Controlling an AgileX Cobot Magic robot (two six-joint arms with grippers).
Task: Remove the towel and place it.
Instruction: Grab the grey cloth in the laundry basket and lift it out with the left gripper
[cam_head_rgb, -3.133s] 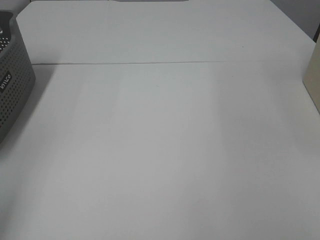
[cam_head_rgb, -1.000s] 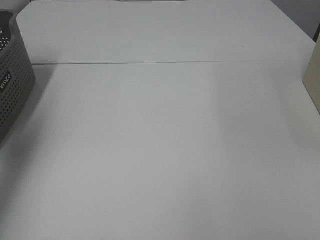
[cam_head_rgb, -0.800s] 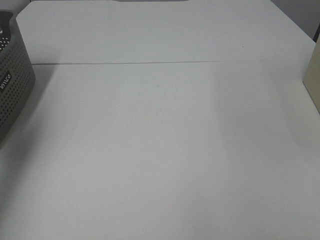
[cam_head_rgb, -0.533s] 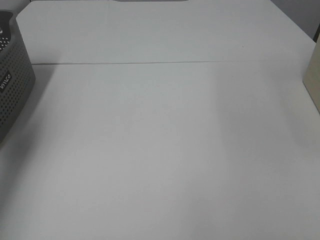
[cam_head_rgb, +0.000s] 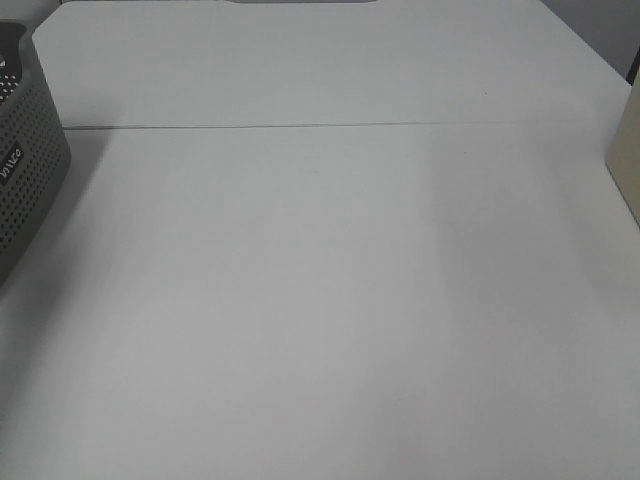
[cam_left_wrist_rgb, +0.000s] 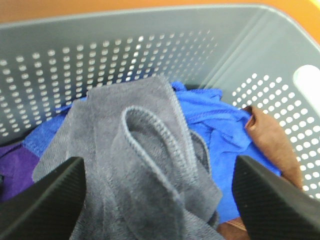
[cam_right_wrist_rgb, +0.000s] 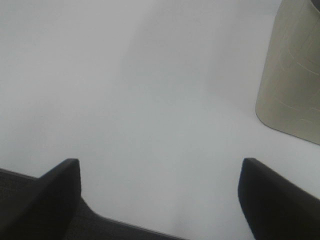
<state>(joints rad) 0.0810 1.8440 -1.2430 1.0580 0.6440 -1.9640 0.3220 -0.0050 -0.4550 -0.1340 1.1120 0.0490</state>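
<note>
Two sets of fingers, two very different scenes. On the left, the left fingers (cam_left_wrist_rgb: 45, 205) are down inside the gray perforated basket (cam_left_wrist_rgb: 100, 60), spread wide, and the towel (cam_left_wrist_rgb: 135, 165) sits right between them: dark terry, bunched up, a hemmed edge curling into a loop on top. The fingers flank it on either side; whether they touch the cloth, I cannot tell. The towel lies heaped on a blue cloth (cam_left_wrist_rgb: 220, 125), with a brown cloth (cam_left_wrist_rgb: 272, 140) against the basket wall that has the handle slot, and a purple cloth (cam_left_wrist_rgb: 12, 165) peeking out on the other side. Across the way, the right fingers (cam_right_wrist_rgb: 45, 200) are spread too, nothing between them, hanging over the bare white desk (cam_head_rgb: 330, 280) with a beige object (cam_right_wrist_rgb: 292, 75) standing near. From up high, only the basket's corner shows at the desk's left edge, the beige object at its right edge.
</note>
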